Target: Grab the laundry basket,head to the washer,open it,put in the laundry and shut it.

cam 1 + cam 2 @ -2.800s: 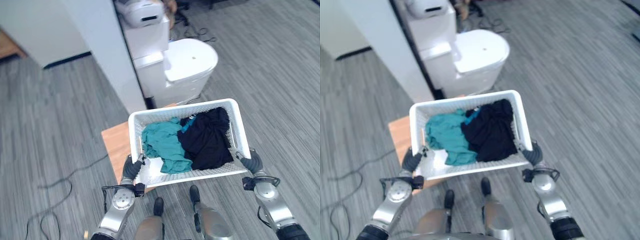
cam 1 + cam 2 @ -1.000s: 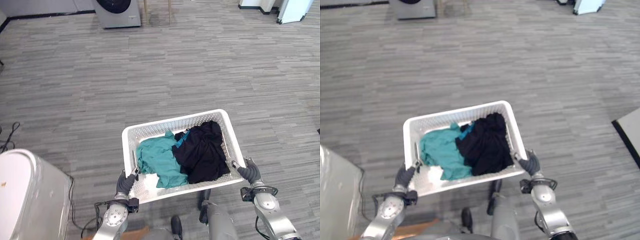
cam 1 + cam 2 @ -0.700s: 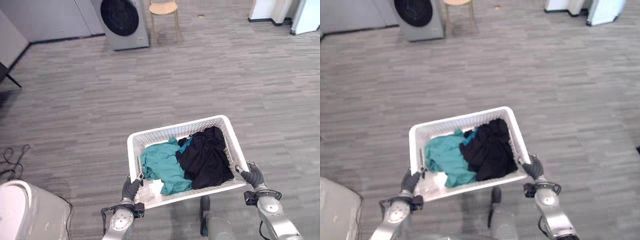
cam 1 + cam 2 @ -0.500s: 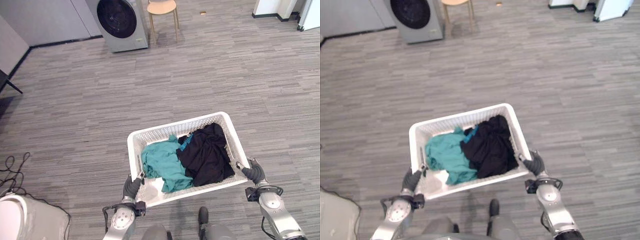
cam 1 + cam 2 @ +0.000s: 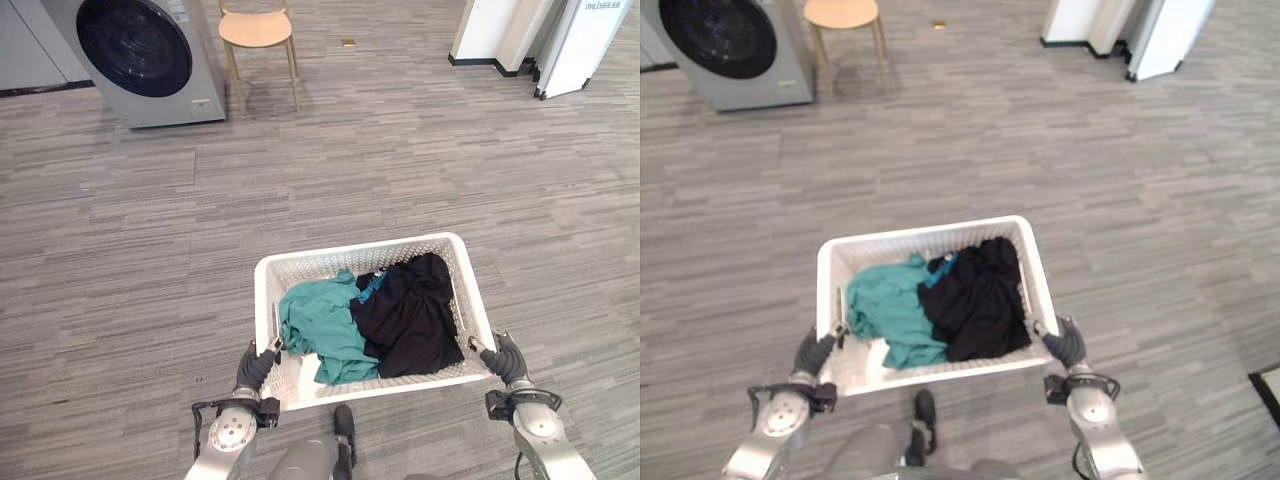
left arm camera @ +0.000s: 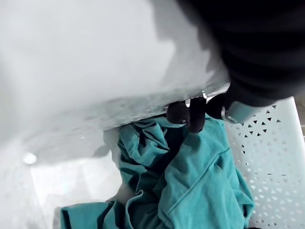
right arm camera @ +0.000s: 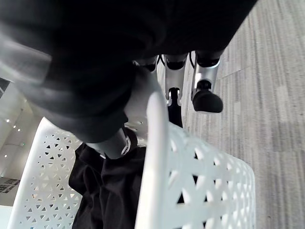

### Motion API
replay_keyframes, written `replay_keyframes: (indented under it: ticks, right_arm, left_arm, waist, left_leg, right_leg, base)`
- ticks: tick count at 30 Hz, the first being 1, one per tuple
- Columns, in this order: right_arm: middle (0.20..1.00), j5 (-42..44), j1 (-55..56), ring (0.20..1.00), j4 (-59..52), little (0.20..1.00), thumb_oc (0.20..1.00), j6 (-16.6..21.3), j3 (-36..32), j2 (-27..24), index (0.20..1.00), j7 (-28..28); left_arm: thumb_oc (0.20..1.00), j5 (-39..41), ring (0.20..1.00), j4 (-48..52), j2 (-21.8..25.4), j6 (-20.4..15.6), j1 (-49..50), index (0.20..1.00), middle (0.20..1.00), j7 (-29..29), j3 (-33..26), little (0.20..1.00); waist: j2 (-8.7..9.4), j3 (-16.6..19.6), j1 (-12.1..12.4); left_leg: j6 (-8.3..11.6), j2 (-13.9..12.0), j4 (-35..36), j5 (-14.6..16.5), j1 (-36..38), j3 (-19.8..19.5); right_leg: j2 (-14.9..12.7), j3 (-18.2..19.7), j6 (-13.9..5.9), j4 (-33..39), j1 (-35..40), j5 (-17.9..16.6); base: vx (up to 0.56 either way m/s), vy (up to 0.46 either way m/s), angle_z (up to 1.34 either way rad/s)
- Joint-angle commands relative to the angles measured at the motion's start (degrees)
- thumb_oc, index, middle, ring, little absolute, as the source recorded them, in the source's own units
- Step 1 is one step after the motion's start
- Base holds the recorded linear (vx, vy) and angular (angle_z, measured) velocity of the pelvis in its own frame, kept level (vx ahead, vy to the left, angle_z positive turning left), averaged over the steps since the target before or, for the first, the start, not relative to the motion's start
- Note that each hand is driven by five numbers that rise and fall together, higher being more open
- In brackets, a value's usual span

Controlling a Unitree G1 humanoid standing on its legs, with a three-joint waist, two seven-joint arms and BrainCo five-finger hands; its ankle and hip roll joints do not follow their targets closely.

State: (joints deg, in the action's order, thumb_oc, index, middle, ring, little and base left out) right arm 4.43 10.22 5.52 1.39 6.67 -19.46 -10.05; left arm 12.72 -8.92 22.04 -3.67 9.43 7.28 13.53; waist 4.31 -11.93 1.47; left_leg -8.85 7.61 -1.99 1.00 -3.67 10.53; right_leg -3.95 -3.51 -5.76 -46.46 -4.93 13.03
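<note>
Each robot hand, left and right, grips one end rim of the basket, which is carried in front with teal and black laundry inside, so an uneven step could tip it before the distant washer.

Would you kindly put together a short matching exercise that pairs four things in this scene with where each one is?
Things:
1. teal garment
2. black garment
3. washing machine
4. wooden chair

Places:
A. on the floor, just right of the washer
B. in the laundry basket, on the robot's right side
C. far across the floor, ahead to the robot's left
D. in the laundry basket, on the robot's left side

Pairs: 1-D, 2-B, 3-C, 4-A
</note>
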Motion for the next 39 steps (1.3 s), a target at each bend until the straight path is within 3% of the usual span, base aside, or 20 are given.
replay_keyframes:
  ticks: [1, 3, 5, 8, 11, 13, 14, 15, 17, 20, 21, 23, 27, 29, 32, 33, 34, 35, 38, 39]
  right_arm:
    - [0.2, 4.6, -4.9, 0.2, -5.7, 0.2, 0.2, 7.7, 2.4, 0.6, 0.2, 6.1]
    - [0.2, 5.0, -5.0, 0.2, -5.7, 0.2, 0.2, 7.6, 2.4, 0.6, 0.2, 6.1]
    - [0.2, 5.6, -4.7, 0.2, -5.5, 0.2, 0.2, 7.5, 2.0, 0.7, 0.2, 5.9]
    - [0.2, 5.0, -3.6, 0.2, -5.8, 0.2, 0.2, 7.3, 1.5, 0.8, 0.2, 6.2]
    - [0.2, 4.7, -1.7, 0.2, -6.1, 0.2, 0.2, 7.5, 0.7, 0.8, 0.2, 6.7]
    - [0.2, 4.7, -1.5, 0.2, -5.8, 0.2, 0.2, 7.8, 0.5, 0.7, 0.2, 6.5]
    - [0.2, 4.2, -1.4, 0.2, -4.9, 0.2, 0.2, 7.6, 0.2, -0.3, 0.2, 6.3]
    - [0.2, 4.2, -1.4, 0.2, -4.9, 0.2, 0.2, 7.6, 0.1, -0.3, 0.2, 6.3]
    - [0.2, 4.6, -1.3, 0.2, -5.0, 0.2, 0.2, 7.6, -0.4, -1.4, 0.2, 5.9]
    - [0.2, 5.1, -1.2, 0.2, -5.1, 0.2, 0.2, 7.4, -0.8, -1.7, 0.2, 5.5]
    - [0.2, 5.3, -1.5, 0.2, -5.2, 0.2, 0.2, 7.4, -1.1, -1.9, 0.2, 5.0]
    - [0.2, 5.4, -1.6, 0.2, -5.2, 0.2, 0.2, 7.4, -1.2, -1.9, 0.2, 4.9]
    - [0.2, 5.3, -2.0, 0.2, -4.2, 0.2, 0.2, 7.5, -0.9, -1.6, 0.2, 4.1]
    - [0.2, 4.9, -1.9, 0.2, -4.1, 0.2, 0.2, 7.5, -0.8, -1.1, 0.2, 3.6]
    - [0.2, 3.9, -1.9, 0.2, -4.0, 0.2, 0.2, 7.6, -0.5, -0.8, 0.2, 4.0]
    - [0.2, 3.1, -2.2, 0.2, -4.3, 0.2, 0.2, 7.4, 0.2, -0.4, 0.2, 4.5]
    - [0.2, 3.1, -2.2, 0.2, -4.3, 0.2, 0.2, 7.4, 0.2, -0.4, 0.2, 4.5]
    - [0.2, 2.9, -2.3, 0.2, -4.5, 0.2, 0.2, 7.4, 0.7, -0.1, 0.2, 5.1]
    - [0.2, 2.8, -3.1, 0.2, -4.8, 0.2, 0.2, 7.7, 1.4, 0.4, 0.2, 5.4]
    - [0.2, 2.8, -3.2, 0.2, -4.8, 0.2, 0.2, 7.7, 1.4, 0.4, 0.2, 5.4]
  left_arm:
    - [0.2, -0.5, 0.2, 4.8, -0.4, -4.2, 0.3, 0.2, 0.2, 0.7, -1.6, 0.2]
    - [0.2, -0.4, 0.2, 5.0, -0.6, -4.1, 0.7, 0.2, 0.2, 0.6, -1.8, 0.2]
    - [0.2, -0.3, 0.2, 4.2, -1.3, -4.2, 1.4, 0.2, 0.2, 0.5, -2.8, 0.2]
    - [0.2, -0.9, 0.2, 3.7, -1.8, -4.8, 1.6, 0.2, 0.2, 0.4, -3.4, 0.2]
    - [0.2, -1.3, 0.2, 3.5, -2.6, -5.4, 1.9, 0.2, 0.2, 0.1, -3.2, 0.2]
    - [0.2, -1.3, 0.2, 3.4, -2.9, -5.4, 1.5, 0.2, 0.2, 0.3, -2.8, 0.2]
    - [0.2, -0.5, 0.2, 2.9, -3.4, -5.2, 0.9, 0.2, 0.2, 0.5, -2.5, 0.2]
    - [0.2, -0.5, 0.2, 2.9, -3.4, -5.2, 0.9, 0.2, 0.2, 0.5, -2.5, 0.2]
    - [0.2, 0.5, 0.2, 3.1, -3.8, -5.1, 1.4, 0.2, 0.2, 0.2, -2.6, 0.2]
    - [0.2, 0.7, 0.2, 3.2, -3.7, -4.7, 1.1, 0.2, 0.2, -0.2, -2.4, 0.2]
    - [0.2, 0.4, 0.2, 3.0, -3.6, -4.5, 1.0, 0.2, 0.2, -0.2, -2.3, 0.2]
    - [0.2, 0.2, 0.2, 3.1, -3.6, -4.4, 1.1, 0.2, 0.2, -0.2, -2.2, 0.2]
    - [0.2, -0.1, 0.2, 3.5, -3.6, -4.0, 2.0, 0.2, 0.2, -0.4, -2.4, 0.2]
    - [0.2, -0.5, 0.2, 4.0, -3.9, -3.8, 2.8, 0.2, 0.2, -0.5, -2.7, 0.2]
    - [0.2, -0.7, 0.2, 3.9, -3.8, -3.7, 3.3, 0.2, 0.2, -1.1, -2.9, 0.2]
    - [0.2, -0.6, 0.2, 4.0, -3.6, -3.8, 3.4, 0.2, 0.2, -1.2, -2.5, 0.2]
    - [0.2, -0.6, 0.2, 4.0, -3.6, -3.8, 3.4, 0.2, 0.2, -1.2, -2.5, 0.2]
    - [0.2, -0.7, 0.2, 3.8, -2.8, -3.8, 2.9, 0.2, 0.2, -1.5, -2.0, 0.2]
    - [0.2, -0.6, 0.2, 3.6, -1.1, -3.7, 1.8, 0.2, 0.2, -0.9, -2.0, 0.2]
    - [0.2, -0.6, 0.2, 3.6, -1.1, -3.7, 1.8, 0.2, 0.2, -0.9, -2.0, 0.2]
  waist:
    - [-2.64, 0.5, -0.8]
    - [-2.97, -0.1, -1.5]
    - [-2.96, -0.7, -2.4]
    - [-3.41, -1.3, -3.3]
    - [-3.03, -0.2, -4.3]
    - [-3.32, 0.2, -4.8]
    - [-3.84, 0.8, -5.1]
    - [-3.92, 0.8, -5.1]
    - [-3.97, 1.2, -5.0]
    - [-3.06, 1.0, -4.5]
    - [-2.56, 0.5, -3.5]
    - [-2.54, 0.3, -3.0]
    - [-3.88, -0.2, -1.0]
    - [-3.98, -0.3, 0.1]
    - [-4.39, 0.8, 0.5]
    - [-3.01, 1.4, 0.9]
    - [-3.11, 1.5, 1.0]
    - [-1.6, 2.3, 1.5]
    - [0.0, 1.9, 1.2]
    - [-0.11, 2.0, 1.3]
  left_leg:
    - [6.83, -7.4, 0.0, 3.9, 4.4, 0.2]
    - [7.07, -7.3, 0.4, 4.6, 6.1, -0.5]
    - [8.03, -6.8, 1.1, 6.7, 10.2, -1.9]
    - [8.91, -7.2, 1.3, 9.3, 14.0, -4.0]
    - [10.15, -7.3, -0.6, 12.4, 17.3, -6.2]
    - [11.19, -8.1, -2.9, 11.4, 17.2, -6.7]
    - [13.21, -10.2, -8.3, 7.6, 15.9, -6.0]
    - [13.27, -10.3, -8.5, 7.7, 15.7, -6.1]
    - [14.28, -12.8, -18.7, 0.5, 11.4, -5.3]
    - [12.78, -13.1, -19.3, 2.2, 7.1, -2.7]
    - [11.51, -11.5, -16.6, 5.7, 3.1, -1.8]
    - [11.27, -10.9, -13.7, 5.7, 1.2, -1.4]
    - [12.87, -10.0, 0.8, -4.2, -3.9, -1.4]
    - [13.27, -10.4, 4.5, -6.4, -6.6, -0.1]
    - [12.51, -10.9, 5.1, -7.1, -4.8, -0.3]
    - [11.6, -10.3, 1.4, -5.6, -5.4, -0.9]
    - [11.62, -10.5, 1.3, -5.7, -5.6, -0.9]
    - [10.58, -10.3, -1.4, -3.5, -5.2, 0.2]
    - [8.57, -9.6, -3.3, 0.5, -3.1, 0.9]
    - [8.61, -9.8, -3.2, 0.4, -3.3, 1.0]
  right_leg:
    - [0.0, -5.5, -2.46, 26.2, -2.8, -9.3]
    - [-0.1, -6.7, -2.04, 29.0, -3.4, -8.7]
    - [-1.4, -7.7, -2.59, 39.4, -6.9, -11.0]
    - [-2.6, -7.3, -3.79, 44.3, -9.2, -13.7]
    - [-3.3, -5.9, -3.51, 43.7, -7.7, -15.7]
    - [-2.9, -5.3, -2.92, 42.6, -7.4, -16.2]
    - [-2.3, -5.5, -1.58, 42.1, -5.7, -15.8]
    - [-2.2, -5.6, -1.53, 42.2, -5.7, -15.9]
    - [-0.9, -6.3, 1.01, 43.4, -1.3, -13.5]
    - [-1.2, -6.6, 1.73, 44.8, 1.8, -11.7]
    - [-1.1, -6.5, 1.45, 46.0, 4.7, -10.3]
    - [-1.0, -6.5, 1.19, 46.3, 5.8, -9.5]
    - [1.5, -5.4, 1.42, 46.8, 10.6, -7.1]
    - [2.4, -4.0, 1.56, 46.4, 13.8, -4.9]
    - [2.9, -3.0, 1.27, 45.5, 15.5, -2.8]
    - [1.6, -1.7, 0.61, 43.5, 16.7, -1.8]
    - [1.7, -1.6, 0.65, 43.6, 16.5, -2.0]
    - [0.6, -0.7, -0.58, 39.6, 15.6, -2.4]
    - [0.3, 0.5, -3.29, 28.1, 9.8, -7.2]
    - [0.4, 0.7, -3.22, 28.1, 9.5, -7.4]
  base:
    - [0.39, 0.084, 0.14]
    - [0.28, -0.003, 0.08]
    - [0.5, -0.057, 0.58]
    - [0.46, -0.104, 0.59]
    - [0.6, -0.202, 0.84]
    - [0.37, -0.185, 0.8]
    - [0.23, -0.153, 0.72]
    - [0.37, -0.229, 0.88]
    - [0.36, -0.221, 0.4]
    - [0.33, -0.144, -0.21]
    - [0.34, -0.098, -0.33]
    - [0.28, -0.034, -0.15]
    - [0.36, 0.025, -0.12]
    - [0.54, 0.12, -0.31]
    - [0.4, 0.139, -0.5]
    - [0.44, 0.179, -0.63]
    - [0.51, 0.206, -0.44]
    - [0.33, 0.141, -0.24]
    - [0.28, 0.108, -0.29]
    - [0.08, 0.024, -0.28]
